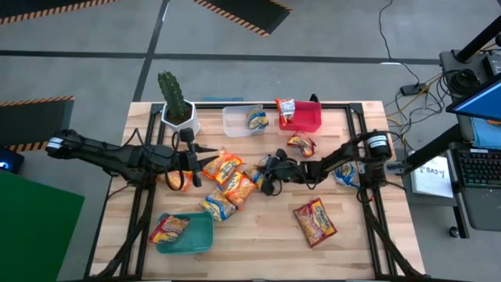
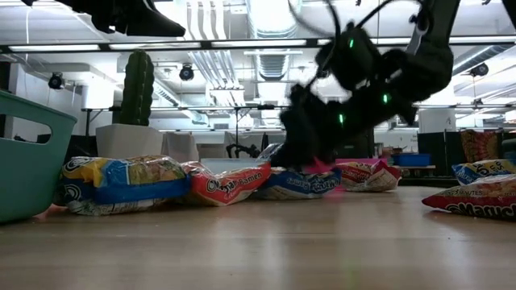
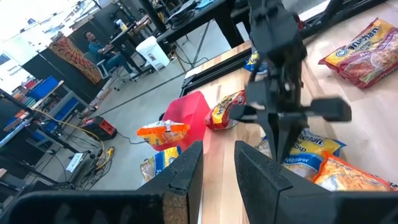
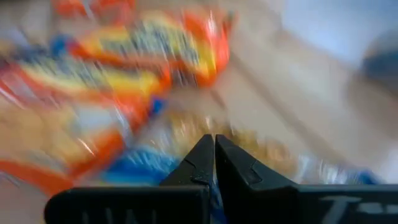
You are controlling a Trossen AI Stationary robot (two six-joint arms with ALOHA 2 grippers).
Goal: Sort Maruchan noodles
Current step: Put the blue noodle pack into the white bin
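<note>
Maruchan noodle packets lie in a cluster at mid-table: orange-yellow ones (image 1: 221, 166) (image 1: 239, 188) and two blue-white ones (image 1: 255, 177) (image 2: 302, 184), with red ones (image 1: 315, 221) (image 1: 301, 143) lying apart. One lies in the teal bin (image 1: 196, 243), one in the clear bin (image 1: 235, 125), one in the red bin (image 1: 309, 117). My left gripper (image 1: 196, 150) (image 3: 217, 168) hangs nearly shut above the cluster's left side and holds nothing. My right gripper (image 1: 266, 178) (image 4: 214, 144) is down at one blue-white packet, fingers shut. My right gripper is shut at the right-hand edge of the blue-white packet (image 4: 149, 171), coming in low and slanting from the table's right. The fingers themselves hide the place of contact. The packet lies flat on the table (image 2: 302, 184).
A potted cactus (image 1: 176, 106) stands at the far left corner. Another blue-white packet (image 1: 344, 174) lies under my right arm. Bare wood (image 1: 258, 235) stretches along the near edge between the teal bin and the red packet. A person sits far off in the room (image 3: 93, 43).
</note>
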